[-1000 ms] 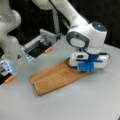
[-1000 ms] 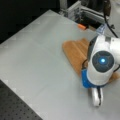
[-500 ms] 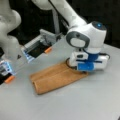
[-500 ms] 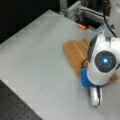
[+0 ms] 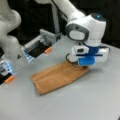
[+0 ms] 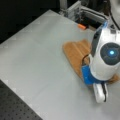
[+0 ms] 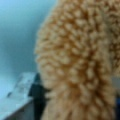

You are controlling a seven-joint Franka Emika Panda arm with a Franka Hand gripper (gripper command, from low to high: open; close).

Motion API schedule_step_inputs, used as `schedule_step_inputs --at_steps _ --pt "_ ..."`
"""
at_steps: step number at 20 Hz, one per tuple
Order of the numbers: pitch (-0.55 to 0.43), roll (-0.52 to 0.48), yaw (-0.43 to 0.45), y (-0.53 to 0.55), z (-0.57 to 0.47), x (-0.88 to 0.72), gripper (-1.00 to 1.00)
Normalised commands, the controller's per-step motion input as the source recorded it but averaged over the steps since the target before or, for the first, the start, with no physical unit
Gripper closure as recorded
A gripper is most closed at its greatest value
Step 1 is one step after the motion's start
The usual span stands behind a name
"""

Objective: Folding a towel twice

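- down on the grey table (image 5: pixel 100 100) lies the towel (image 5: pixel 58 77), orange-brown, a long narrow strip with a seam line running along it in a front view, so one fold looks to be done already.
- over the towel's end toward a front view's right sits the gripper (image 5: pixel 86 65), low, right at the cloth edge, its blue and white body covering the fingertips.
- from the opposite side, in a front view, the towel (image 6: pixel 76 51) spreads out toward the top left while the big white wrist hides its near end; the gripper (image 6: pixel 100 93) points down at a front view's bottom right.
- wrist view: terry loops fill nearly everything, the towel (image 7: pixel 80 60) bunched up right against the lens, with a dark fingertip (image 7: pixel 37 96) poking in at the lower left beside it.
- my read is that the fingers are clamped on the towel's end; the cloth humped that close to the camera says pinched, though i cannot see the contact itself.
- behind the towel, near a front view's top left, a metal fixture (image 5: pixel 40 45) with orange tabs stands well apart from the cloth.
- what could go wrong: if only the top layer is caught, the strip could peel open instead of folding.
- a shallow pinch on soft terry may slip out when lifted, dropping the end short and crooked.
- dragging low could also skid the whole strip across the smooth table and skew the edges.
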Motion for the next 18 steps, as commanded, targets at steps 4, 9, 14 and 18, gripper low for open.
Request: schedule_step_inputs --at_steps 4,9,14,18 --pt "0.112 0.242 0.248 -0.33 0.32 -0.41 1.0" --pt "0.098 0.279 0.176 -0.45 0.2 -0.32 1.0" --pt "0.107 0.253 0.167 -0.41 0.05 -0.24 1.0" --pt "0.077 0.182 0.18 -0.5 0.05 -0.26 1.0"
